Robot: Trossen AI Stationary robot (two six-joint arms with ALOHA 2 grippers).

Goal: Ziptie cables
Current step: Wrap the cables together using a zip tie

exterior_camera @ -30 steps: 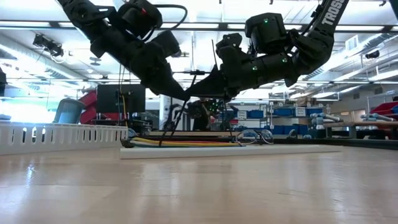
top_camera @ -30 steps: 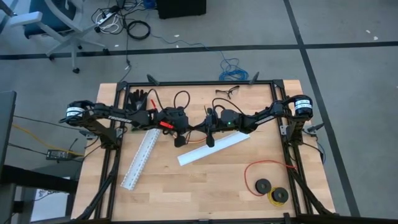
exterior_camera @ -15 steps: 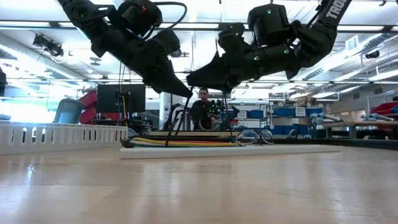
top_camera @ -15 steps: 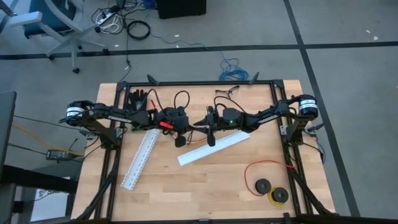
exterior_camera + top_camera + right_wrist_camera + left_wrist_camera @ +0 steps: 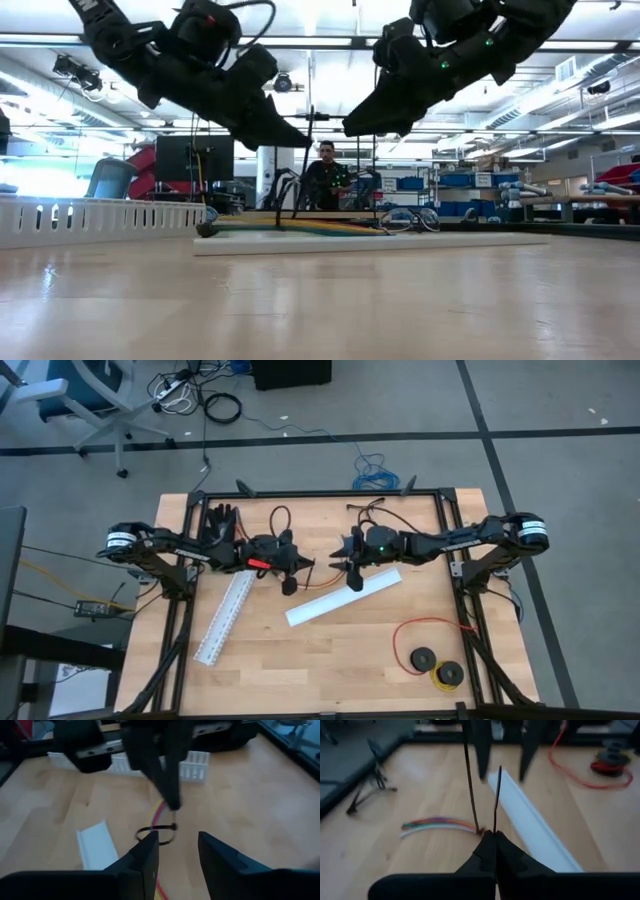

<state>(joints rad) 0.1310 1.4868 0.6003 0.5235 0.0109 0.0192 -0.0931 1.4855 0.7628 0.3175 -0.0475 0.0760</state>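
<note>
Beneath the left pincer point(image 5: 492, 836), shut on an upright ziptie point(image 5: 496, 800), cables point(image 5: 437, 825) flat, crosswise

Multicoloured cables point(image 5: 437, 825), black ziptie point(image 5: 156, 833)

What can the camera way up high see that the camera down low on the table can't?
Only the high view shows the red wire loop with its black spools, and the black glove. Only the low view shows a person far behind the table. Both show the left pincer and right pincer held apart above the table, the cables, and the long white channel lying on the wood.
</note>
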